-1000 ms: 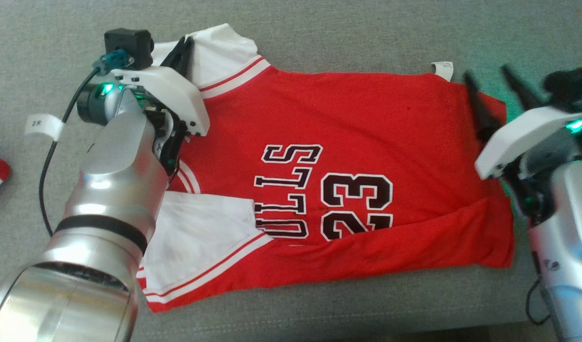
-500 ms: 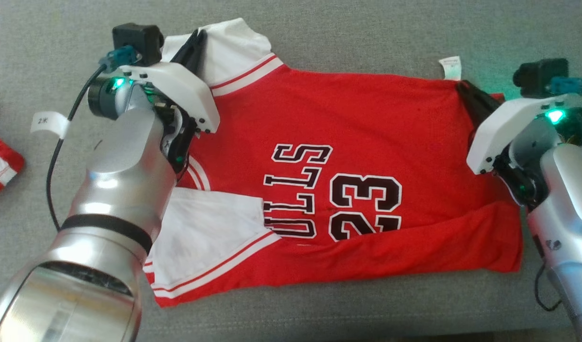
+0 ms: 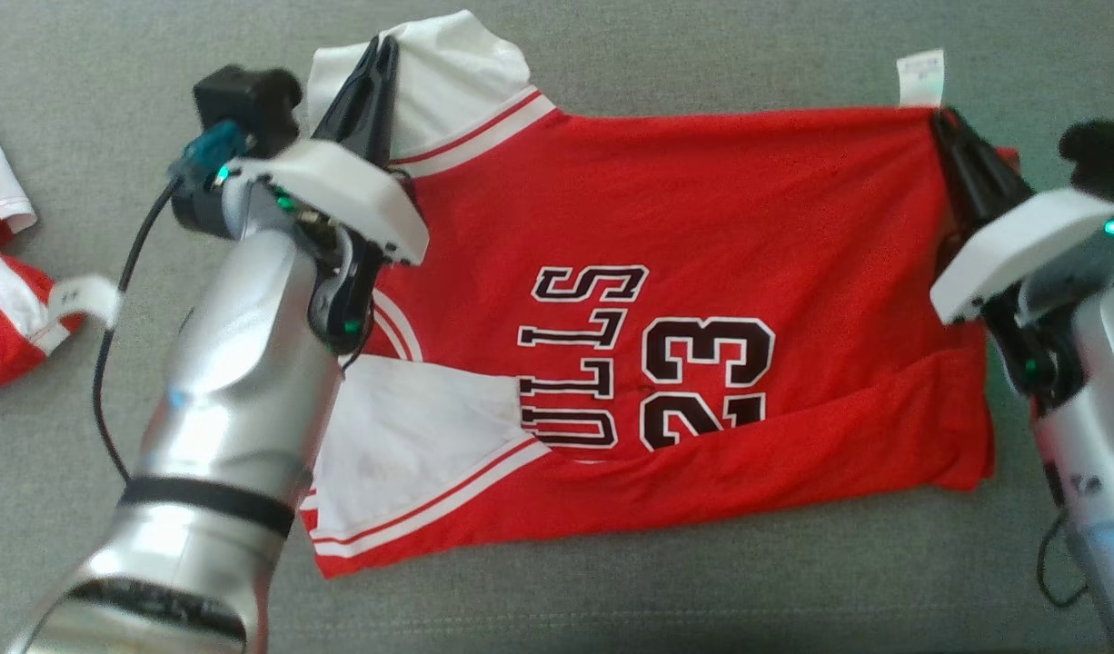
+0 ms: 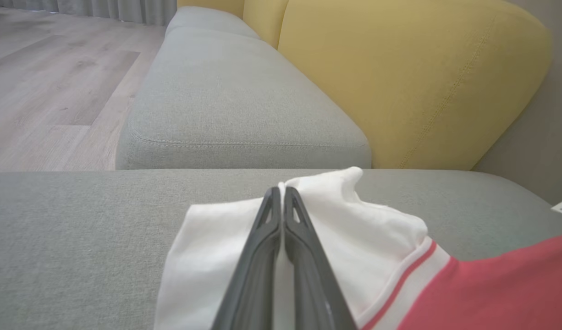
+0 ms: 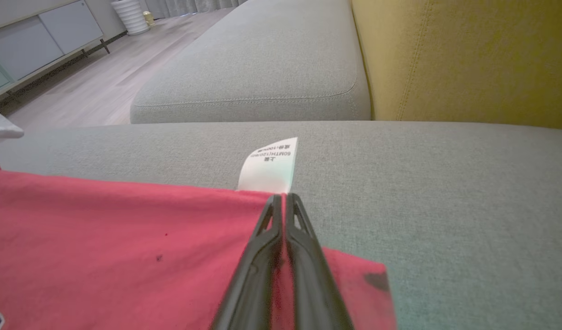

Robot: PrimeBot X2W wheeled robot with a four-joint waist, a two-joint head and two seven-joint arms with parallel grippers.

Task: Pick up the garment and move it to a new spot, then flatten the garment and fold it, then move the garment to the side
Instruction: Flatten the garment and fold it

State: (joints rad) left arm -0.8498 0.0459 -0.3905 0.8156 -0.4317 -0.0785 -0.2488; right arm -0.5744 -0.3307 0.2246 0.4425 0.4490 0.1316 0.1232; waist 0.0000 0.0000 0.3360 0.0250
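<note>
The garment (image 3: 702, 227) is a red jersey with white sleeves and black "23" lettering, spread across a grey sofa cushion (image 3: 611, 54). Its near long edge is folded up over part of the lettering. My left gripper (image 3: 389, 45) is shut on the far white sleeve (image 4: 377, 229), and the left wrist view shows its fingers (image 4: 281, 190) pinching the cloth. My right gripper (image 3: 939, 118) is shut on the far right red corner, just below a white label (image 5: 272, 165). In the right wrist view the closed tips (image 5: 283, 197) sit at the red edge (image 5: 102, 238).
Another red-and-white garment (image 3: 3, 309) lies at the left edge of the cushion. Behind the seat rises a yellow backrest (image 4: 400, 68), next to a second grey cushion (image 4: 226, 101). A wood floor (image 4: 42, 82) and a low cabinet (image 5: 33, 36) lie beyond.
My right gripper went from open beside the far right corner to shut on it. The head view has shifted, bringing more of the other garment in at the left.
</note>
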